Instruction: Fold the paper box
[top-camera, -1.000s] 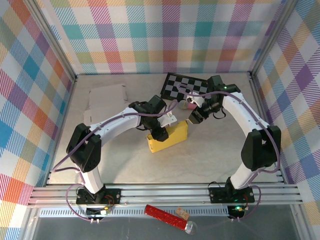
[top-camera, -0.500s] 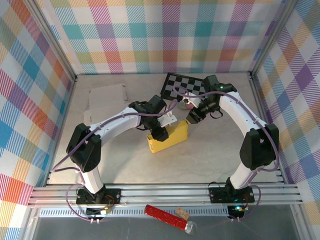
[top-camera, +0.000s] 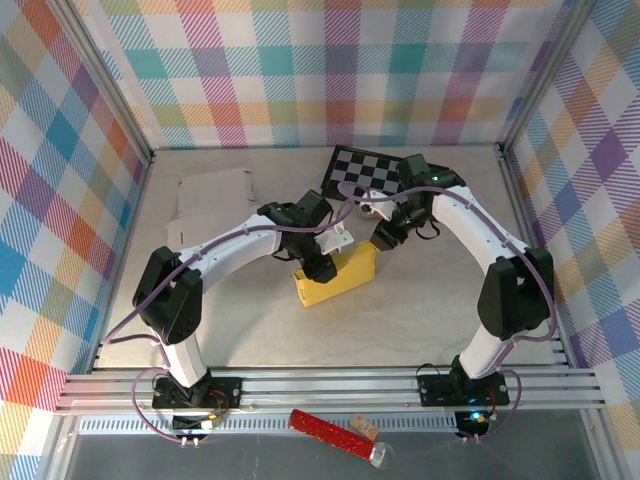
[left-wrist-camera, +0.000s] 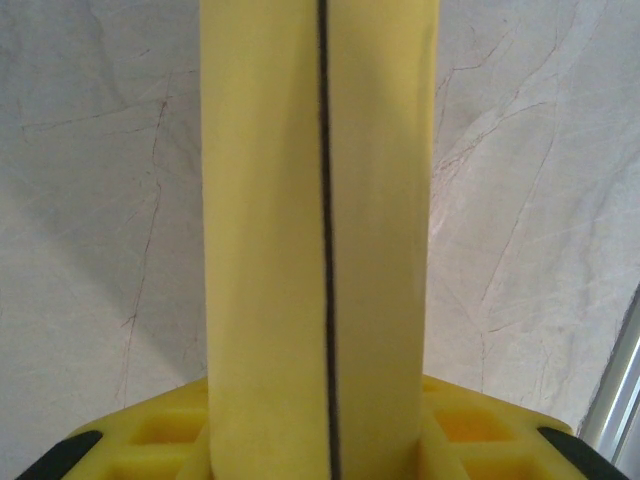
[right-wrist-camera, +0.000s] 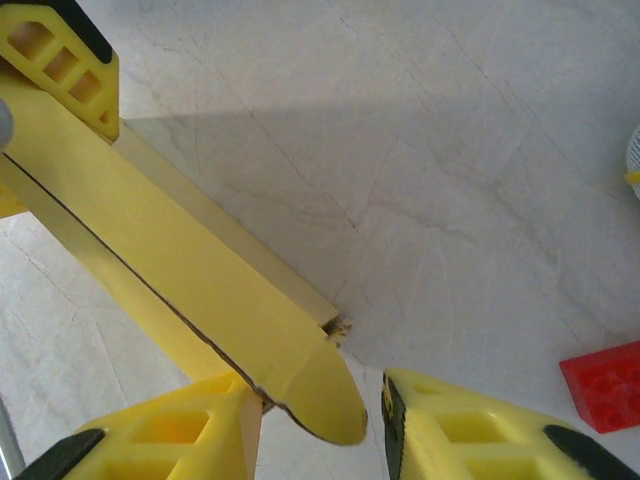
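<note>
Paper box (top-camera: 340, 278), overhead, with both grips obscured; wrist views show left gripper (left-wrist-camera: 320, 445) clamped on it, right gripper (right-wrist-camera: 322, 425) fingers apart astride its flap.

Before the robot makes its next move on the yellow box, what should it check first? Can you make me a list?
1. Left gripper holding the paper box: ok, the box sits clamped in it.
2. Top seam closed: ok, the two edges meet in a thin dark line.
3. Flap tip inside the right gripper: ok, it pokes in between the jaws.
4. Right gripper pinching the flap tip: not ok, a gap shows on one side.
5. Red block out of the way: ok, it lies apart from the box.
6. Other end of the box folded: ok, it looks shut beside the left gripper.
</note>
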